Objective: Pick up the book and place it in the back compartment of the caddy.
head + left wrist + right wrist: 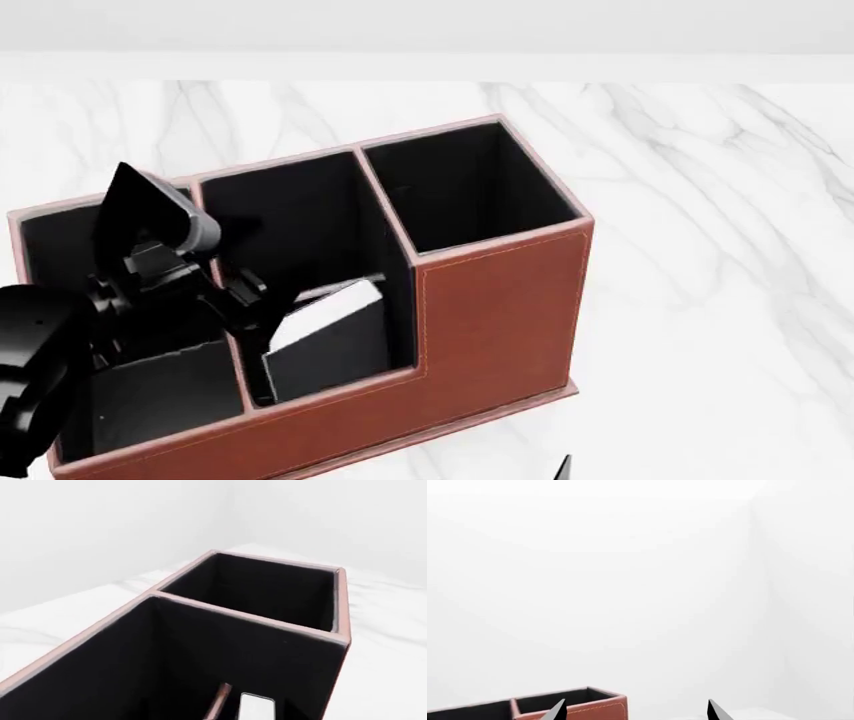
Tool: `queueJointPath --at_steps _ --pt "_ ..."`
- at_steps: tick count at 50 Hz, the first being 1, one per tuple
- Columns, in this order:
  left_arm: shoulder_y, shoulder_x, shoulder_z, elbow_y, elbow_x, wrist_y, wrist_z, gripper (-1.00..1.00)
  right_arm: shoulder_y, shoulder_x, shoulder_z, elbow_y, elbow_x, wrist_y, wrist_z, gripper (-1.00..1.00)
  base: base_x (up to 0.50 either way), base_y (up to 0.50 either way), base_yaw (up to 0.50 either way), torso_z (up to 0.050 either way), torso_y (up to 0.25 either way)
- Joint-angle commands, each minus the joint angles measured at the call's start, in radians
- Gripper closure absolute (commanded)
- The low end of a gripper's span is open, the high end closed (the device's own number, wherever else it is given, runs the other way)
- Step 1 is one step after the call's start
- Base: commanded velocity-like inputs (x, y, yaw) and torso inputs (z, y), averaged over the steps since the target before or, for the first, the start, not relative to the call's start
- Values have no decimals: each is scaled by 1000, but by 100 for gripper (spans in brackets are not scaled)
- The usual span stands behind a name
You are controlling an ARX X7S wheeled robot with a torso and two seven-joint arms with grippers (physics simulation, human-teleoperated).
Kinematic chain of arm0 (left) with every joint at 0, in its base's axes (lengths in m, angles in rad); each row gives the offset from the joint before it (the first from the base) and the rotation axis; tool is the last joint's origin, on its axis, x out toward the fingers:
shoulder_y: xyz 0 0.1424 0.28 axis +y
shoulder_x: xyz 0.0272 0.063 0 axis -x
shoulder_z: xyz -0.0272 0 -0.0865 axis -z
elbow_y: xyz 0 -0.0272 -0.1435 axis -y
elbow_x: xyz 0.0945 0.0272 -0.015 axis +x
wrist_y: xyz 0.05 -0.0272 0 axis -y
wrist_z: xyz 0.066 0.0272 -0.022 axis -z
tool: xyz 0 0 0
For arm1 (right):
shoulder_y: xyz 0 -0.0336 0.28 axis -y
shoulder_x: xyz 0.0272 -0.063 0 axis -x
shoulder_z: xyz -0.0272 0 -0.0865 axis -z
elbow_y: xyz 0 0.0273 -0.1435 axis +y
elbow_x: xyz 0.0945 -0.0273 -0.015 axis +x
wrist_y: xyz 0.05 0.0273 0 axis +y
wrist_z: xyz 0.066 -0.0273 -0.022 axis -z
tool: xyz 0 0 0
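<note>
The reddish-brown caddy (494, 300) stands on the marble table. The black book (327, 345) with white page edges leans tilted inside the back compartment (380, 350), the shallow middle cell behind the low outer wall. One of its corners rests against the thin cross divider (363, 283). My left gripper (254, 310) reaches down into that cell, its fingers open around the book's near end. In the left wrist view the caddy's black lining (200, 655), the divider (217, 705) and a strip of the book's pages (257, 707) show. My right gripper (635, 712) is open and holds nothing.
White marble tabletop (694, 200) stretches to the right of and behind the caddy. A plain white wall runs along the far table edge. The tall right end cell (467, 190) holds nothing. One fingertip (563, 466) of the right gripper pokes in low in the head view.
</note>
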Motion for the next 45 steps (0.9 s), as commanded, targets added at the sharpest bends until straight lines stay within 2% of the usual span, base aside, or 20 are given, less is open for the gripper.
queueJointPath --at_steps 1,14,18,19,20,32,36,37,39,45 --pt "-3 17 -146 -20 103 -8 -17 -100 2 1 -1 3 2 1 4 -100 0 0 0 0 0" --pt "26 -7 -210 28 146 -9 -31 -100 6 0 -3 8 0 3 8 -100 0 0 0 0 0" --pt "164 -132 -223 377 103 -119 -180 -100 6 0 -2 0 -4 25 10 -100 0 0 0 0 0" --pt "191 -156 -225 442 91 -132 -187 -100 6 0 -1 2 -2 23 11 -100 0 0 0 0 0" --pt "233 -189 -230 523 92 -146 -263 -100 9 -3 -2 5 -7 32 12 -100 0 0 0 0 0" --pt "466 -440 -291 1063 17 -253 -578 -100 22 -8 -11 18 -15 50 10 -100 0 0 0 0 0" --pt "531 -500 -321 1191 -11 -264 -667 -100 40 -8 -3 2 -6 107 11 -100 0 0 0 0 0" --pt "542 -500 -326 1195 -5 -268 -707 -100 48 -9 -2 6 -4 115 10 -100 0 0 0 0 0" --pt "581 -514 -332 1223 -9 -237 -698 -100 59 -8 -1 5 2 132 6 -100 0 0 0 0 0" --pt "685 -527 -373 1306 4 -158 -803 -100 97 -6 13 -66 -14 248 11 -100 0 0 0 0 0"
